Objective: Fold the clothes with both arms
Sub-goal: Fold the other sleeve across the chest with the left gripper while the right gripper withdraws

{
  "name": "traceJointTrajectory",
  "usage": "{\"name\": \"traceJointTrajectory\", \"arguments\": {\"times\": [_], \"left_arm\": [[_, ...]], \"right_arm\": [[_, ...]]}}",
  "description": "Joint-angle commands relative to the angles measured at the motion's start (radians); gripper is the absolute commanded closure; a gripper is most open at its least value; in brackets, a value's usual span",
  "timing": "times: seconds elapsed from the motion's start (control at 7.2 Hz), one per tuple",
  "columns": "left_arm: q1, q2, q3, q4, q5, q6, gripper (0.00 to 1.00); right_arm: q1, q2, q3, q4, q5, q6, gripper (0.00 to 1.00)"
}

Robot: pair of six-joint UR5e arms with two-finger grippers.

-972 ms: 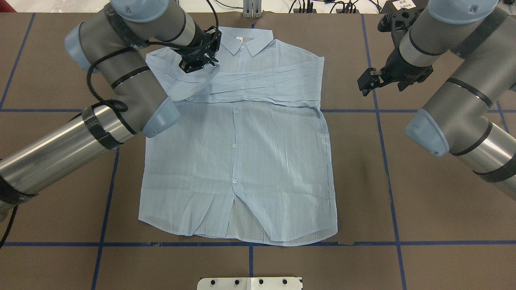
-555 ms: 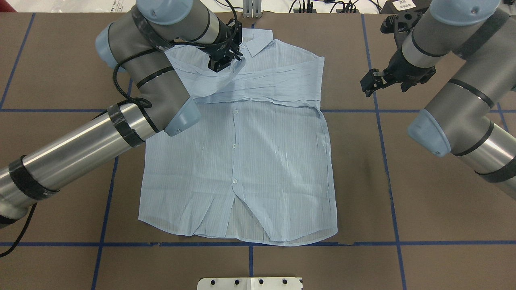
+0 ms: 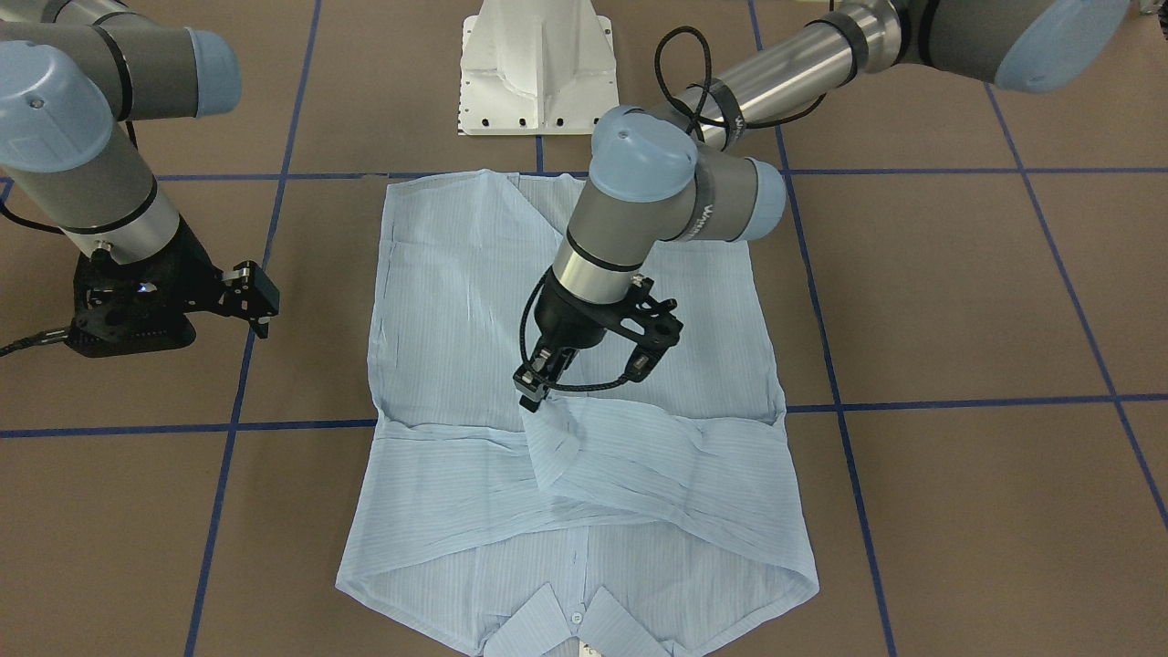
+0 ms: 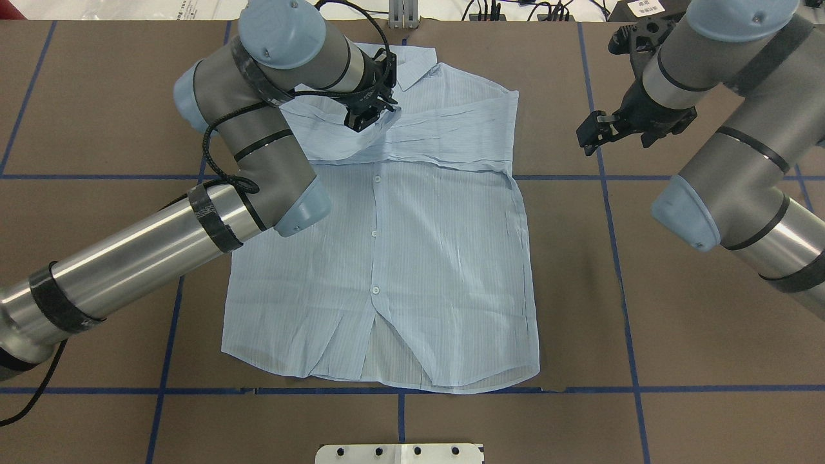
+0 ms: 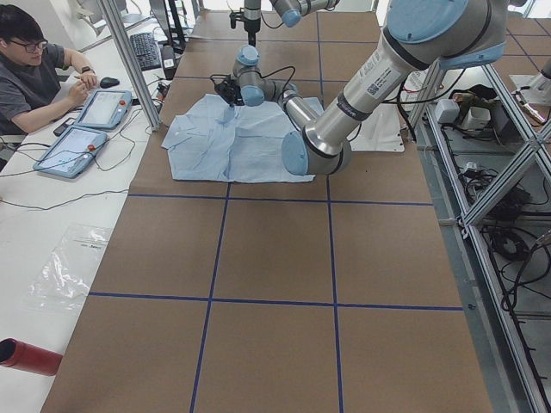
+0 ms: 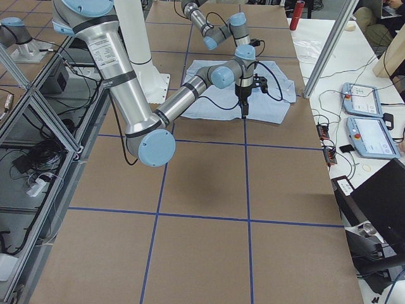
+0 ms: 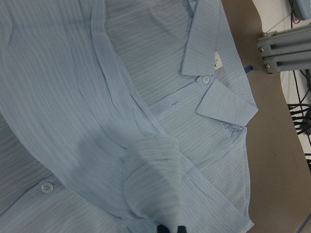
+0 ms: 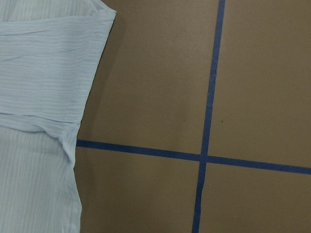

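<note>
The light-blue shirt (image 4: 387, 258) lies buttoned and face up on the brown table, its collar (image 4: 412, 67) at the far edge. One sleeve (image 4: 445, 138) lies folded flat across the chest. My left gripper (image 4: 361, 122) is shut on the cuff end of the other sleeve (image 4: 322, 129) and holds it lifted above the chest, just below the collar. The front view shows that gripper (image 3: 529, 392) pinching the sleeve (image 3: 639, 456). My right gripper (image 4: 590, 132) hovers open over bare table beside the shirt's shoulder, holding nothing. The shirt's edge (image 8: 39, 73) shows in the right wrist view.
Blue tape lines (image 4: 606, 193) grid the table. The white pedestal base (image 3: 538, 73) stands behind the shirt's hem. A seated person (image 5: 34, 69) with teach pendants (image 5: 82, 129) is at the side bench. Bare table (image 4: 677, 322) lies right of the shirt.
My left gripper has carried the sleeve rightward across the chest, from the shoulder side toward the button line below the collar. The right arm has barely moved.
</note>
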Motion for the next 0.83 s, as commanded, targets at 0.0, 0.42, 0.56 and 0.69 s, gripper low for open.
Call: {"name": "traceJointTrajectory", "arguments": {"times": [0.0, 0.42, 0.56, 0.69], "left_arm": [[0.057, -0.076, 0.086, -0.019, 0.047, 0.108, 0.0], [0.046, 0.031, 0.048, -0.078, 0.04, 0.26, 0.0], [0.046, 0.125, -0.078, -0.052, 0.012, 0.318, 0.0], [0.045, 0.219, -0.236, 0.026, -0.025, 0.372, 0.01]], "right_arm": [[-0.001, 0.003, 0.005, 0.0, 0.001, 0.006, 0.0], [-0.002, 0.006, 0.028, 0.0, 0.004, 0.025, 0.0], [-0.006, -0.008, 0.055, 0.0, 0.019, 0.041, 0.0], [-0.056, -0.035, 0.105, 0.003, 0.016, 0.165, 0.0]]}}
